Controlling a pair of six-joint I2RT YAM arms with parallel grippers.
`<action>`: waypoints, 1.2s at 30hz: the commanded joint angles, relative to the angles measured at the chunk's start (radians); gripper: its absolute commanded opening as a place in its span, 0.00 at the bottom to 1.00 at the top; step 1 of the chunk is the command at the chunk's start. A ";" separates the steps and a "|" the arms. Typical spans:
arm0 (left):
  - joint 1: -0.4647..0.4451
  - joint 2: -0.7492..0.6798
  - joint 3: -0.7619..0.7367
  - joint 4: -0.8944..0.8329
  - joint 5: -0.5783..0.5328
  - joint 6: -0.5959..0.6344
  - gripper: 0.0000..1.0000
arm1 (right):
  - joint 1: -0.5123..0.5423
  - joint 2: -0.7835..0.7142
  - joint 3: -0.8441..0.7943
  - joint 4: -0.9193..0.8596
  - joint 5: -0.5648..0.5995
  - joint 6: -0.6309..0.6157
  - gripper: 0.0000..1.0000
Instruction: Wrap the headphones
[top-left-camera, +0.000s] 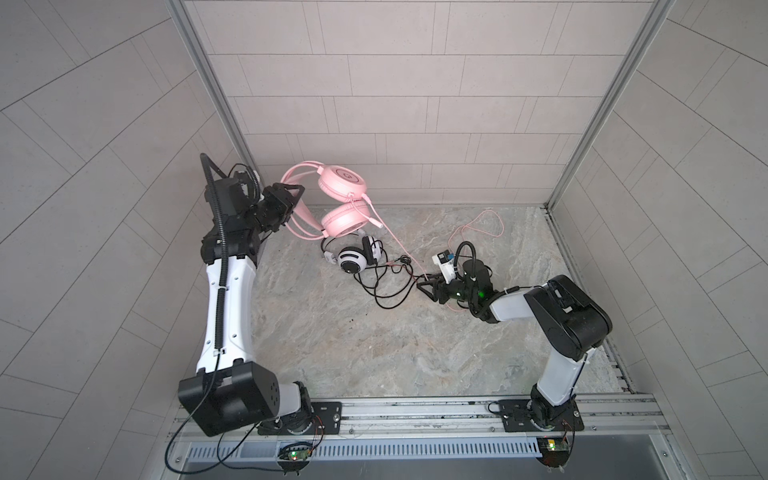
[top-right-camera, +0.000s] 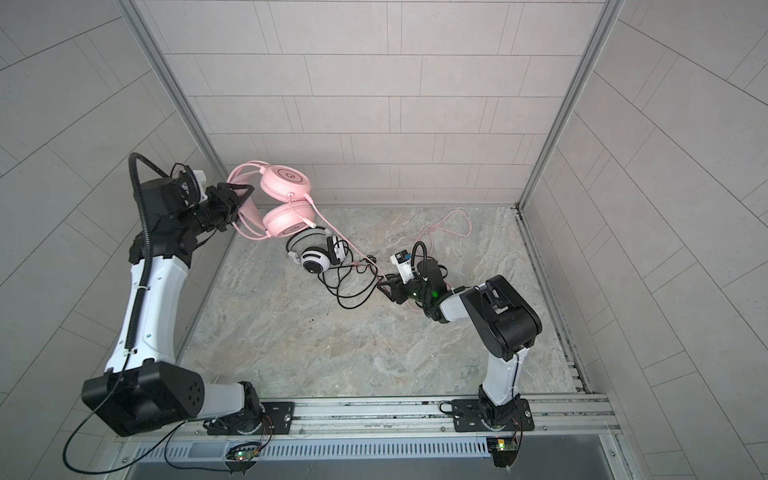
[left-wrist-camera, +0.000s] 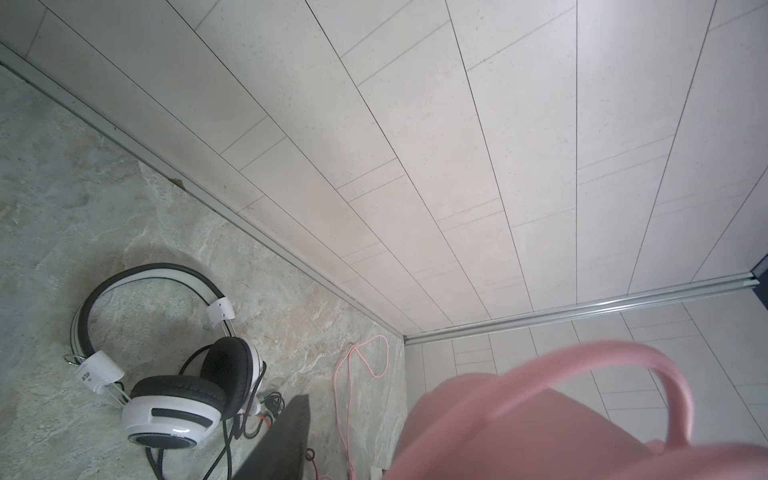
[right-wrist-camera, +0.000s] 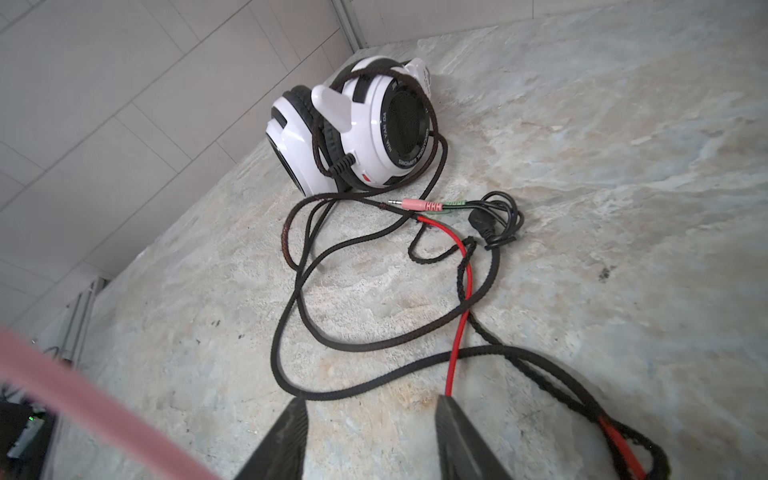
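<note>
My left gripper is shut on the headband of the pink headphones and holds them up near the back left corner, cups hanging one above the other. Their pink cable slants down to the table and passes close by my right gripper. The white-and-black headphones lie on the table under the pink ones, their black cable spread in loose loops. In the right wrist view my right gripper is open just above the table, bare table between its fingers, the pink cable outside them.
The marble tabletop is walled by tiled panels at the back and both sides. A loop of pink cable lies at the back right. Pink and green plugs and a red wire lie among the black loops. A metal rail runs along the front.
</note>
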 joint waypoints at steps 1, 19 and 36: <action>0.021 0.008 0.063 0.091 0.025 -0.090 0.00 | -0.001 0.021 0.017 0.112 -0.035 0.048 0.33; -0.230 -0.186 -0.211 0.087 -0.475 -0.037 0.00 | 0.252 -0.374 0.349 -1.217 0.528 -0.160 0.09; -0.440 -0.085 -0.300 0.044 -0.605 0.148 0.00 | 0.474 -0.835 0.517 -1.693 0.804 -0.133 0.08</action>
